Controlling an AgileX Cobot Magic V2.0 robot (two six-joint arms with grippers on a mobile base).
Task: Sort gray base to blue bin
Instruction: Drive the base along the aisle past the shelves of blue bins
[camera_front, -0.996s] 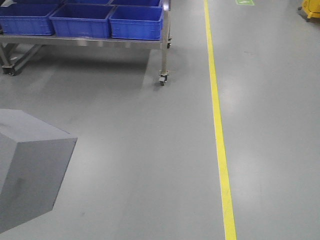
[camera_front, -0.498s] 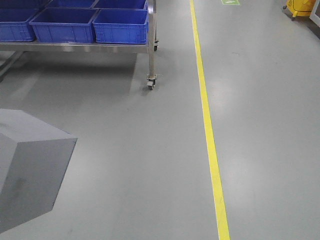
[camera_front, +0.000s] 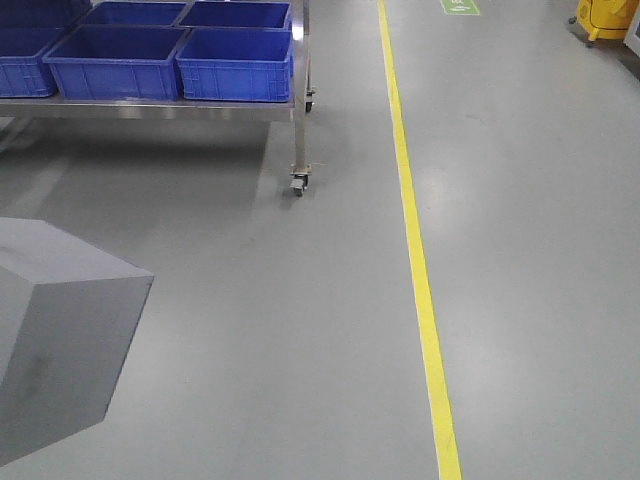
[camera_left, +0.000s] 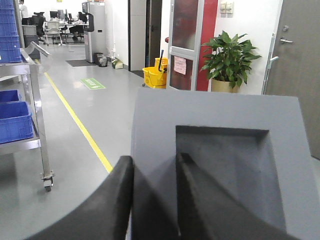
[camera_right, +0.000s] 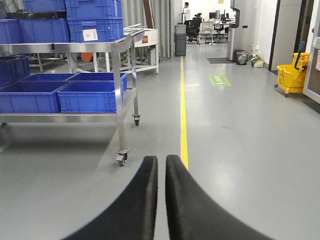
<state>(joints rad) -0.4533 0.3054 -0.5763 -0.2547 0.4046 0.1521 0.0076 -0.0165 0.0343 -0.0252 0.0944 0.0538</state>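
The gray base (camera_front: 60, 340) fills the lower left of the front view, held above the floor. In the left wrist view its square recess faces the camera, and my left gripper (camera_left: 154, 161) is shut on the gray base (camera_left: 220, 115), with one finger outside the wall and one inside the recess. Several blue bins (camera_front: 235, 62) sit side by side on a steel cart at the upper left, and a blue bin (camera_right: 90, 96) also shows in the right wrist view. My right gripper (camera_right: 161, 160) is shut and holds nothing, hanging above the floor.
The steel cart (camera_front: 298, 110) stands on casters (camera_front: 298, 183). A yellow floor line (camera_front: 415, 270) runs away to its right. A yellow mop bucket (camera_front: 600, 18) stands far right. A potted plant (camera_left: 230, 60) and doors line the wall in the left wrist view.
In the front view the cart and the yellow line have slid left and a little down the frame. The gray base keeps its place in my left gripper.
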